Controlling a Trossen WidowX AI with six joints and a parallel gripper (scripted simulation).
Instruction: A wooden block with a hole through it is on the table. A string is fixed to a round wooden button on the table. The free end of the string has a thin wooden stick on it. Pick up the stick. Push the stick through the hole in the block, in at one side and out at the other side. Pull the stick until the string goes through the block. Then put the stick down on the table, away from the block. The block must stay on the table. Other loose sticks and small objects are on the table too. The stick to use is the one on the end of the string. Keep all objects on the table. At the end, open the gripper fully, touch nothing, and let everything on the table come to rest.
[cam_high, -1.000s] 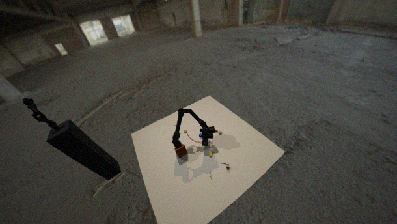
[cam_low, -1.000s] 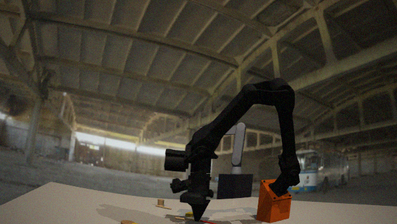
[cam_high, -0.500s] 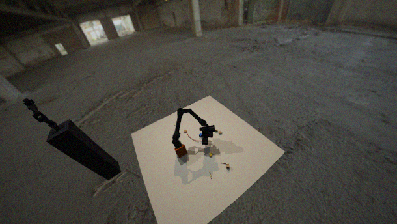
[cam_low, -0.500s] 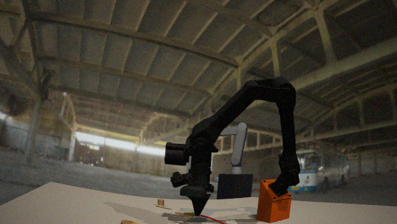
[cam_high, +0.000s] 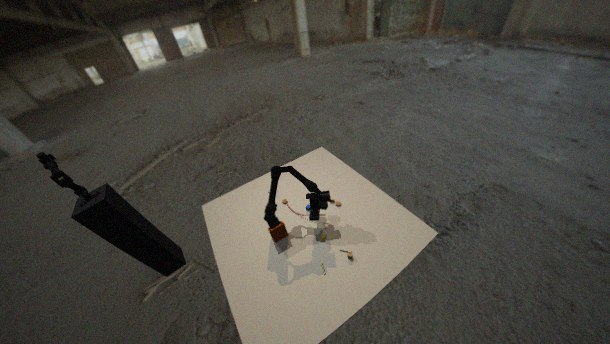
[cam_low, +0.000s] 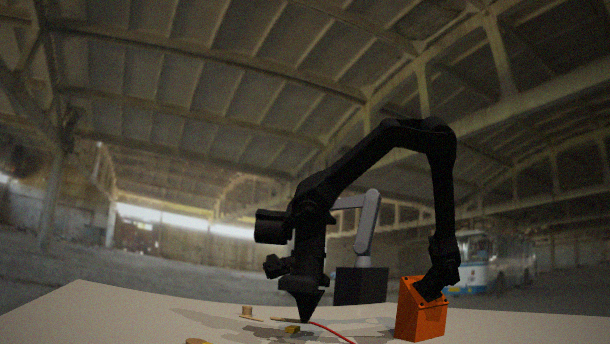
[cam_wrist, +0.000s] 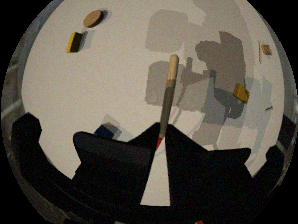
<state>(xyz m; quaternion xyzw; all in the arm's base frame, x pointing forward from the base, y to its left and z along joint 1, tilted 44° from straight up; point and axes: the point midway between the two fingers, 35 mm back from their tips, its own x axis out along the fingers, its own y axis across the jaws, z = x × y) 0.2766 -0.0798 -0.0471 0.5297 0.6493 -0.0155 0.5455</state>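
My gripper (cam_high: 314, 218) (cam_low: 304, 320) (cam_wrist: 162, 127) is shut on the near end of the string's wooden stick (cam_low: 284, 319) (cam_wrist: 170, 77), just ahead of the red string. The stick points forward from the fingertips, a little above the table, its shadow beside it. The red string (cam_high: 295, 209) (cam_low: 330, 329) (cam_wrist: 159, 143) runs to the round wooden button (cam_high: 284, 201), which is outside the wrist view. The small wooden block (cam_high: 350, 255) (cam_low: 247, 310) (cam_wrist: 267, 49) stands apart from the gripper; its hole cannot be made out.
A loose stick (cam_high: 345, 251) (cam_low: 251, 317) (cam_wrist: 260, 52) lies beside the block. Another wooden disc (cam_high: 338, 203) (cam_low: 196, 341) (cam_wrist: 93, 18), yellow pieces (cam_high: 324, 237) (cam_low: 292, 329) (cam_wrist: 241, 93) and a blue piece (cam_high: 308, 207) (cam_wrist: 105, 131) lie around. A speckled stick (cam_high: 323, 269) lies nearer the front.
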